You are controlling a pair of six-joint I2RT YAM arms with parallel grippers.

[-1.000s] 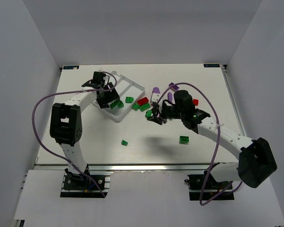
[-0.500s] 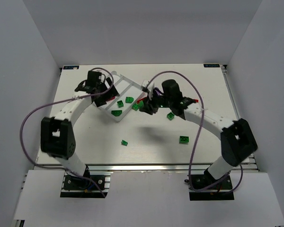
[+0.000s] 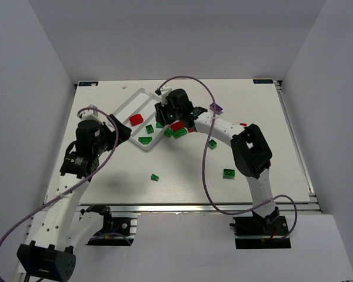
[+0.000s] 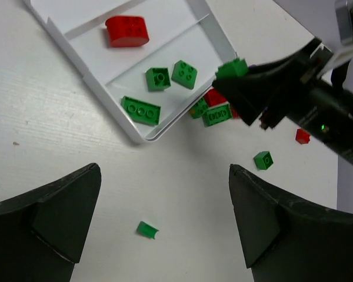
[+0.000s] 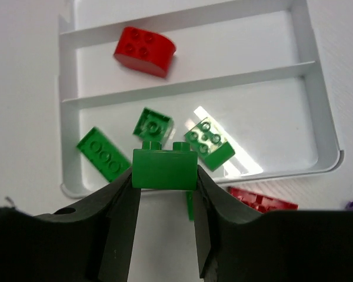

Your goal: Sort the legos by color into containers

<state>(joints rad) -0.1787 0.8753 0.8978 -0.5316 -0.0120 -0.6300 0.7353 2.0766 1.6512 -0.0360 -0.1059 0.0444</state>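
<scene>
- The sort is partly done, I judge. The white tray point(image 5: 188, 83) on the far left of the tabletop point(image 3: 270, 176) holds three green bricks point(image 5: 155, 124) in the compartment on its right. One red rounded brick point(image 5: 144, 51) lies in the middle compartment. I see no purple in the tray.
- Plenty is left out on the tabletop. A red-and-green cluster point(image 4: 215, 110) lies just beside the tray's corner. There is a small green brick point(image 3: 155, 177) nearer me and another green brick point(image 3: 229, 173) to the right. A purple brick point(image 3: 216, 108) and a small red piece point(image 3: 242, 124) sit further right.
- My right tool point(image 5: 165, 176) is pinching a held green brick point(image 5: 165, 167) by its sides, studs up. The right arm reaches far left, with the brick hanging over the green compartment's edge.
- My left tool point(image 4: 163, 176) is spread wide and holds nothing. That arm is folded on the near left, looking down at the tray's corner, apart from everything.
</scene>
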